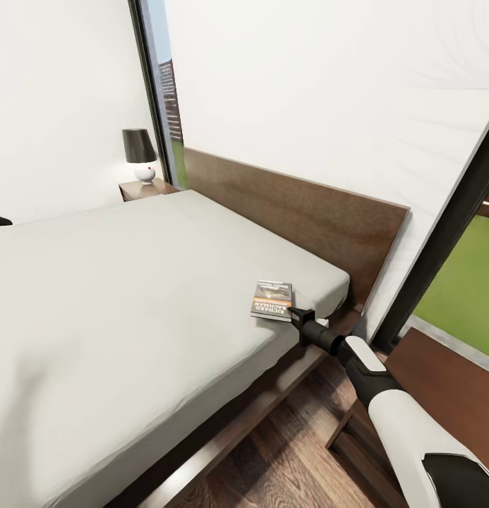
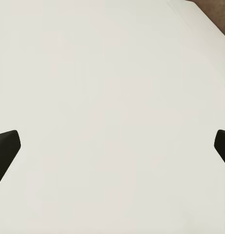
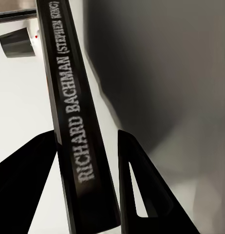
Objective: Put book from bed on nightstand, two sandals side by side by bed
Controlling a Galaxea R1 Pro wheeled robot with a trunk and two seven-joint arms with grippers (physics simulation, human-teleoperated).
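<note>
The book (image 1: 272, 300) is held just above the light-grey bed (image 1: 131, 282), near the edge by the headboard (image 1: 293, 212). My right gripper (image 1: 295, 312) holds it from the floor side at its near corner. In the right wrist view the spine reading "RICHARD BACHMAN" (image 3: 76, 126) runs between the two fingers of that gripper (image 3: 87, 134), which press close on both sides. My left gripper (image 2: 112, 146) hangs open over bare mattress (image 2: 112, 73). A nightstand (image 1: 142, 189) with a black-shaded lamp (image 1: 140, 152) stands beyond the bed's far side. The sandals are out of view.
A second dark wooden nightstand top (image 1: 449, 381) sits right beside my right arm, by the window with green outside (image 1: 463, 289). Wood floor (image 1: 286, 458) runs along the bed frame. White walls stand behind the headboard.
</note>
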